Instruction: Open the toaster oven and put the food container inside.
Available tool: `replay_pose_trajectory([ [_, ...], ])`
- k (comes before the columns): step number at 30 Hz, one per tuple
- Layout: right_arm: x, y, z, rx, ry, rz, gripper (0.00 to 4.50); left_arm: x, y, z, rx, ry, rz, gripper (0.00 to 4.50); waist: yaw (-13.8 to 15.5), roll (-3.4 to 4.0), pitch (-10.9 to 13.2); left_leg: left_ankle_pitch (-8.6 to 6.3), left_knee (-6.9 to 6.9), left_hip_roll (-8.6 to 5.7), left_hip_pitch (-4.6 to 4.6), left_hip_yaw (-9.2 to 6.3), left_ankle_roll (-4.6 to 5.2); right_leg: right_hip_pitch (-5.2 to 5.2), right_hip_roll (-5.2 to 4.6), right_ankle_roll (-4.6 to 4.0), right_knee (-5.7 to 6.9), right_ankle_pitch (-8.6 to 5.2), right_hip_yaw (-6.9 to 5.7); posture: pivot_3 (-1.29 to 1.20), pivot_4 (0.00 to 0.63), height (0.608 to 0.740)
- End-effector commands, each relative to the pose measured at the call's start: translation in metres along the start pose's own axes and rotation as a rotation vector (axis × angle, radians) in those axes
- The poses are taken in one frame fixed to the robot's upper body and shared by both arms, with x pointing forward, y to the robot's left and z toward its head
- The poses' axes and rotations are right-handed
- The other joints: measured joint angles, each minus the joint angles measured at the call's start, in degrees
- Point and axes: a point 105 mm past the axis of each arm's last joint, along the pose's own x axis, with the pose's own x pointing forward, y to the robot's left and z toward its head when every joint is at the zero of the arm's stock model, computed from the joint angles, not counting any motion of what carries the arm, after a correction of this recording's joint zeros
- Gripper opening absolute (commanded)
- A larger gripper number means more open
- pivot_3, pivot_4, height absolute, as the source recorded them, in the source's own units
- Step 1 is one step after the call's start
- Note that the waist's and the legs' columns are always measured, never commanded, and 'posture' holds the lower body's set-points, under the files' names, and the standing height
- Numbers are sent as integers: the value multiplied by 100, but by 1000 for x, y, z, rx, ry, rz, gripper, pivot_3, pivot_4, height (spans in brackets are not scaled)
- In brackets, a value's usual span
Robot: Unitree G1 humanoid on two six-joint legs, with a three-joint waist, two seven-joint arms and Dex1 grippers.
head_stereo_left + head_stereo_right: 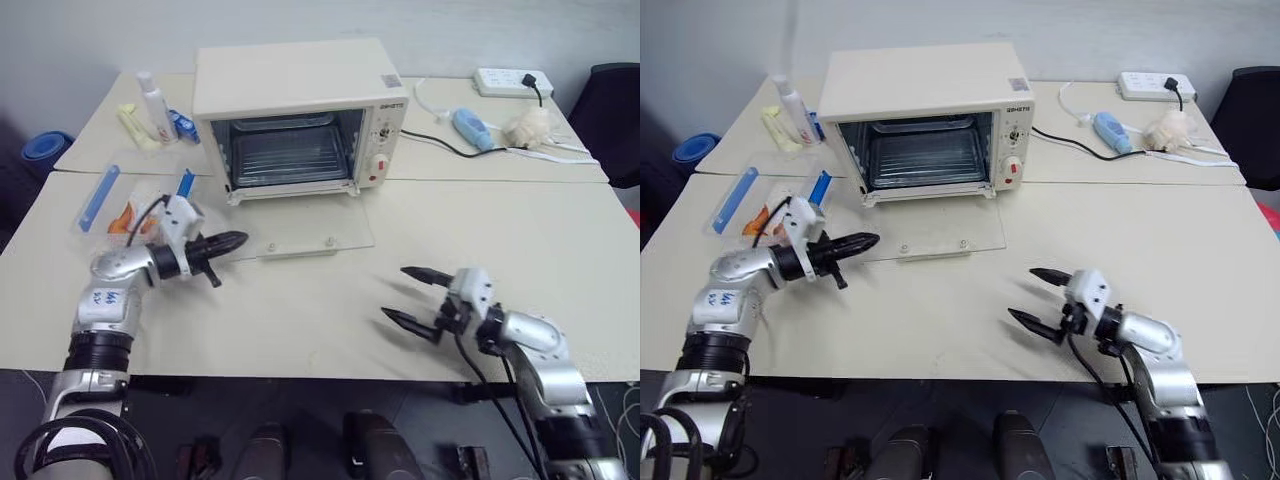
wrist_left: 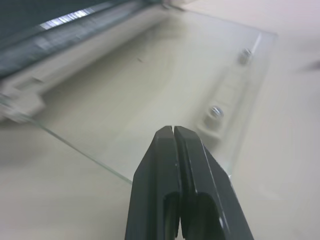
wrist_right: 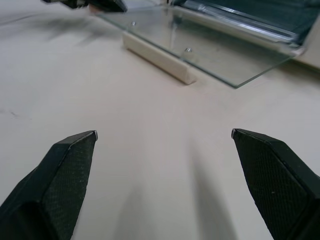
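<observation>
Left wrist view shows my left fingers pressed flat together with nothing between them, their tips over the near edge of the toaster oven's glass door, which lies folded down on the bench. My left gripper sits just beside the door's left corner. My right gripper hangs well apart from the toaster oven, out in front of it and to its right, fingers spread wide and empty above bare bench. The oven's cavity stands open with its wire rack showing. The food container rests on the bench to the left of the oven, behind my left arm, outside the cavity.
</observation>
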Motion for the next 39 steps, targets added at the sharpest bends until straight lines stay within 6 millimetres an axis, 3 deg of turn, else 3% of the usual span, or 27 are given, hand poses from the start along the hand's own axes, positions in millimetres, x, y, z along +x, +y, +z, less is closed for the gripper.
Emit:
replay_pose_trajectory([
  [1, -10, -23, 33, -132, -112, -116, 4500, -2, -6, 0, 32, 16, -4, 53, -15, 0, 0, 2, -2, 0, 1, 2, 4, 0, 1, -1, -1, 6, 3, 0, 150, 740],
  [2, -10, -28, 36, -157, -116, -158, 4500, -5, -4, -1, 46, 23, 19, 53, -19, 0, 0, 3, -6, 0, 8, 5, 3, 2, 3, -3, 0, 8, 5, 0, 150, 740],
  [5, 1, -17, 47, -63, -196, -45, 4500, -19, -6, 15, -15, -91, 68, 599, -33, 0, 0, 5, -15, 6, 17, 6, -1, 3, 9, -6, 2, 9, 6, 0, 150, 740],
  [8, 10, -10, 73, -27, -317, 43, 4500, -49, -6, 36, -69, -237, 171, 1520, -43, 0, 0, 7, -21, 23, 13, 10, -13, -2, 16, -10, -2, 9, 7, 0, 150, 740],
  [11, 19, -4, 85, -39, -366, 94, 4500, -86, 3, 25, -178, -178, 366, 2440, -26, 0, 0, 5, -17, 25, 4, 6, -15, -5, 16, -12, -9, 10, 5, 0, 150, 740],
  [15, 32, 14, 96, -85, -418, 215, 4500, -149, -7, 25, -222, -249, 549, 3612, -8, 0, 0, -4, -16, 25, 5, 3, -1, 0, 13, -13, -18, 10, 3, 0, 150, 740],
  [17, 39, 28, 101, -86, -450, 304, 4500, -193, -20, -1, -335, -180, 704, 4247, -39, -1, -1, -5, -16, 25, 4, 3, -1, 0, 12, -14, -22, 11, 2, 0, 150, 740],
  [19, 44, 37, 104, -84, -469, 361, 4500, -234, -31, -22, -385, -126, 886, 4459, -71, -1, -1, -12, -22, 28, 9, 10, -2, 0, 13, -16, -23, 10, 8, 0, 150, 740],
  [21, 47, 40, 102, -99, -468, 373, 4500, -249, -36, -29, -410, -115, 963, 4459, 8, -5, -1, -14, -23, 28, 12, 6, 0, 3, 13, -19, -28, 8, 3, 0, 150, 740],
  [25, 50, 36, 96, -112, -451, 367, 4500, -243, -34, -29, -390, -81, 996, 4459, 215, -5, 1, -12, -20, 27, 60, -28, 2, 80, 9, -32, -58, 15, -26, 0, 150, 740],
  [29, 48, 29, 96, -118, -435, 352, 4500, -215, -11, -2, -478, -226, 994, 4459, 266, -7, -1, -18, -56, 31, 165, -31, 11, 197, 8, -42, -109, 20, -31, 0, 150, 740],
  [34, 43, 26, 94, -126, -406, 345, 4500, -189, 28, 8, -748, -262, 1110, 4459, 200, -11, -4, -22, -80, 33, 167, -28, -1, 176, 15, -42, -100, 20, -32, 0, 150, 740],
  [39, 39, 28, 94, -132, -389, 334, 4500, -170, 54, 6, -954, -219, 1203, 4459, 87, -16, -6, -14, -83, 36, 156, -11, -22, 155, 25, -41, -90, 20, -23, 0, 150, 740],
])
